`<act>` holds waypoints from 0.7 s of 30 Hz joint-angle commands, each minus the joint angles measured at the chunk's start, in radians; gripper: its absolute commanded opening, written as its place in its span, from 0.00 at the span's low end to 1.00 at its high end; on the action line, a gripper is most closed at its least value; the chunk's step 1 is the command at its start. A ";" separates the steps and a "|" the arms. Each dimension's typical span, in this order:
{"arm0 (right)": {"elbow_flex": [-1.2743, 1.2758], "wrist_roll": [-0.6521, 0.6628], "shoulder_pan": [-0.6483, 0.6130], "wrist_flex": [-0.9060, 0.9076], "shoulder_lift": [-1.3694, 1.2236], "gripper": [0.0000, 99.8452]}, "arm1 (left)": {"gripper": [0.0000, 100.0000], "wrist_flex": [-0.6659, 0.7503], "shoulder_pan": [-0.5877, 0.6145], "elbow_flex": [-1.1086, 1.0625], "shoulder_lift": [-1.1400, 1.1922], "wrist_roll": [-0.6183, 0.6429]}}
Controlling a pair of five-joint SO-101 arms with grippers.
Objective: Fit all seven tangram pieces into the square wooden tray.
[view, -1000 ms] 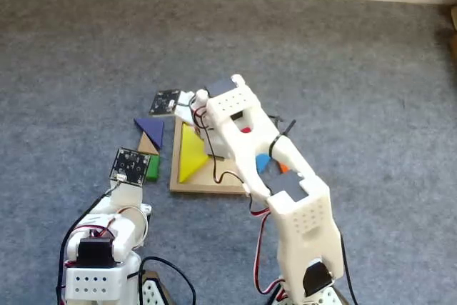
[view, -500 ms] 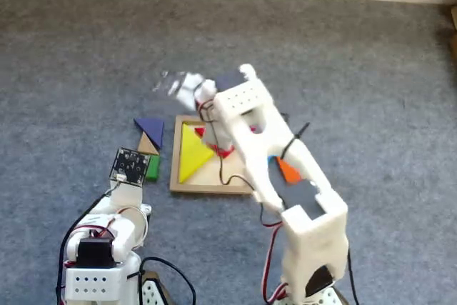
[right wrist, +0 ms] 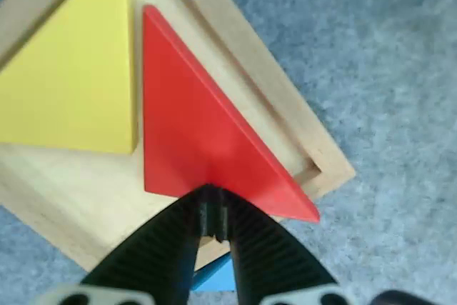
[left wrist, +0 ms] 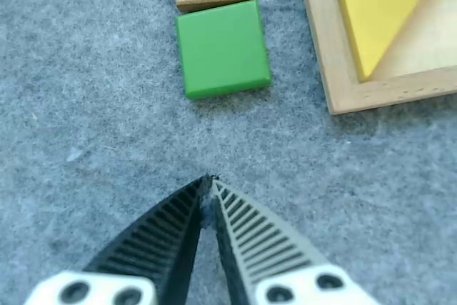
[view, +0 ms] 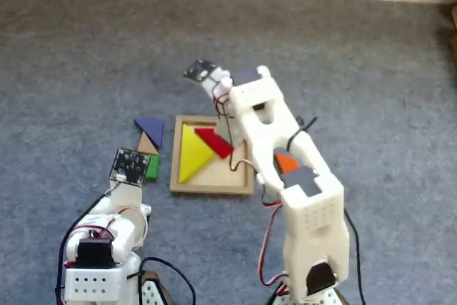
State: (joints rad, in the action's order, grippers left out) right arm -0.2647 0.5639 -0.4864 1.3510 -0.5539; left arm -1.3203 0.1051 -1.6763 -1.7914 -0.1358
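The square wooden tray (view: pixel 187 186) holds a big yellow triangle (view: pixel 190 152) and, beside it, a red triangle (view: pixel 214 142). In the right wrist view one corner of the red triangle (right wrist: pixel 193 133) lies over the tray rim (right wrist: pixel 285 123). My right gripper (right wrist: pixel 212 208) is shut, its tips just over the red triangle's edge. Left of the tray lie a dark blue triangle (view: pixel 150 128), a wooden triangle (view: pixel 147 145) and a green square (left wrist: pixel 223 49). My left gripper (left wrist: pixel 209 182) is shut over bare carpet, short of the green square.
An orange piece (view: pixel 287 164) lies on the carpet right of the tray, partly under the right arm (view: pixel 268 116). A light blue piece (right wrist: pixel 214 276) peeks out beneath the right gripper. Grey carpet runs all around.
The right arm has moved a little, staying low over the tray. The red triangle now lies in the tray beside the yellow one. The left arm has kept still.
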 commanded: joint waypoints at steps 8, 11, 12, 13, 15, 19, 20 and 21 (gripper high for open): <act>-0.008 -0.015 -0.042 -0.074 -0.058 0.01 | 0.01 -0.003 -0.007 -0.019 -0.031 -0.009; -0.008 -0.015 -0.042 -0.076 -0.058 0.01 | 0.01 -0.003 -0.007 -0.019 -0.031 -0.009; -0.008 -0.015 -0.042 -0.076 -0.059 0.01 | 0.01 -0.003 -0.007 -0.019 -0.031 -0.009; -0.008 -0.017 -0.044 -0.085 -0.059 0.01 | 0.01 -0.003 -0.007 -0.019 -0.031 -0.009; -0.002 -0.046 -0.050 -0.113 -0.061 0.01 | 0.01 -0.003 -0.007 -0.019 -0.031 -0.009; -0.002 -0.084 -0.065 -0.143 -0.059 0.01 | 0.01 -0.003 -0.007 -0.019 -0.031 -0.009; -0.002 -0.086 -0.073 -0.143 -0.059 0.01 | 0.01 -0.003 -0.007 -0.019 -0.031 -0.009; -0.001 -0.086 -0.079 -0.143 -0.058 0.01 | 0.01 -0.003 -0.007 -0.019 -0.031 -0.009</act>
State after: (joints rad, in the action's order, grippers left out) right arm -0.2677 0.4933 -0.5309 1.2375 -0.6015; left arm -1.3203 0.1051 -1.6763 -1.7914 -0.1358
